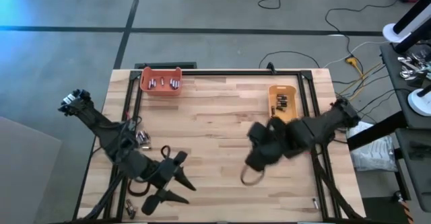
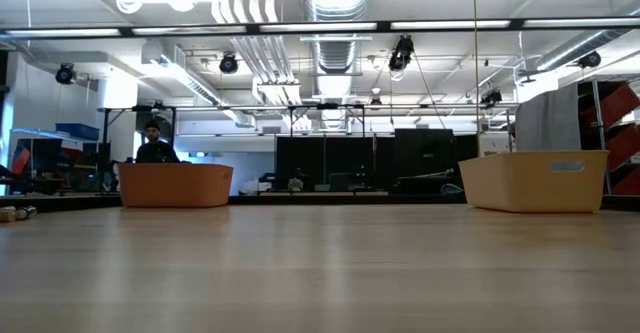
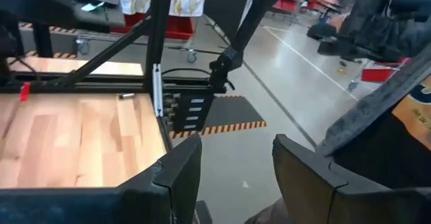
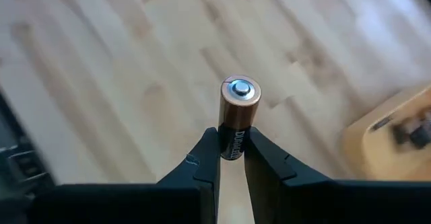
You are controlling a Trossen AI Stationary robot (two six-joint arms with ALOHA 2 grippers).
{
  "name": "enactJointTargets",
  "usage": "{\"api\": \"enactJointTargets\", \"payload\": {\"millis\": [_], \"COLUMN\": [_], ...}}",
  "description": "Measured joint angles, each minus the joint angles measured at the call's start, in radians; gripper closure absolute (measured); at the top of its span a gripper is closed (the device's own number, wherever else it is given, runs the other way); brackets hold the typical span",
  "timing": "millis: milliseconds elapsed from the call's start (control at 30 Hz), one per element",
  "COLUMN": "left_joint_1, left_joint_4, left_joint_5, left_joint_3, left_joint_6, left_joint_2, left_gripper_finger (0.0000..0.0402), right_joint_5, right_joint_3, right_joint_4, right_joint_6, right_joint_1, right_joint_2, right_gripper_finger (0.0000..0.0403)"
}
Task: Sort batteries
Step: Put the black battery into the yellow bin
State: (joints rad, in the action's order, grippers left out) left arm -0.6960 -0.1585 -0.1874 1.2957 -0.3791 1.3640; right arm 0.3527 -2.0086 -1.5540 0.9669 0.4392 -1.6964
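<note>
The right gripper (image 4: 232, 150) pinches a copper-topped battery (image 4: 237, 113) above the wooden table (image 4: 101, 62), yellow bin (image 4: 394, 140) just beyond; the left gripper (image 3: 232, 167) waits spread.

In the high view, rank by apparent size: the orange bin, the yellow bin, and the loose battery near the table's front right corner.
1. Orange bin and yellow bin: look about alike, and the right arm covers part of the yellow one, so no ranking.
2. Loose battery: far smallest.
</note>
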Motion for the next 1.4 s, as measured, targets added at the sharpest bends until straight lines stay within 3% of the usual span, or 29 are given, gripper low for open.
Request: {"api": "enactJointTargets", "payload": {"millis": [300,467,600,767,1067,1233,1400], "left_joint_1": [-0.016,-0.001,0.053,0.18,0.357,0.388,0.389], "left_joint_4": [-0.069,-0.099,-0.1,-0.097,-0.121,-0.133,-0.154], "left_joint_5": [-0.087,-0.236,-0.357,-0.37,-0.346,-0.346,-0.344], "left_joint_3": [0.0,0.0,0.0,0.0,0.0,0.0,0.0], "left_joint_6": [-0.034,0.012,0.142,0.231,0.232,0.22,0.192], "left_joint_2": [-0.015,-0.055,-0.11,-0.188,-0.244,-0.25,-0.25], "left_gripper_finger": [0.0238,0.0238,0.0238,0.0238,0.0238,0.0238,0.0238], "right_joint_5": [-0.094,-0.148,-0.151,-0.152,-0.203,-0.206,-0.276], "right_joint_3": [0.27,0.498,0.677,0.879,1.037,1.044,1.046], "right_joint_4": [-0.017,-0.017,0.022,0.159,0.362,0.397,0.395], "right_joint_6": [-0.425,-0.635,-0.766,-0.897,-0.938,-0.929,-0.936], "right_joint_1": [-0.367,-0.594,-0.736,-0.883,-1.022,-1.065,-1.091], "right_joint_2": [0.148,0.224,0.258,0.268,0.211,0.151,0.077], "right_gripper_finger": [0.0364,0.0364,0.0364,0.0364,0.0364,0.0364,0.036]}}
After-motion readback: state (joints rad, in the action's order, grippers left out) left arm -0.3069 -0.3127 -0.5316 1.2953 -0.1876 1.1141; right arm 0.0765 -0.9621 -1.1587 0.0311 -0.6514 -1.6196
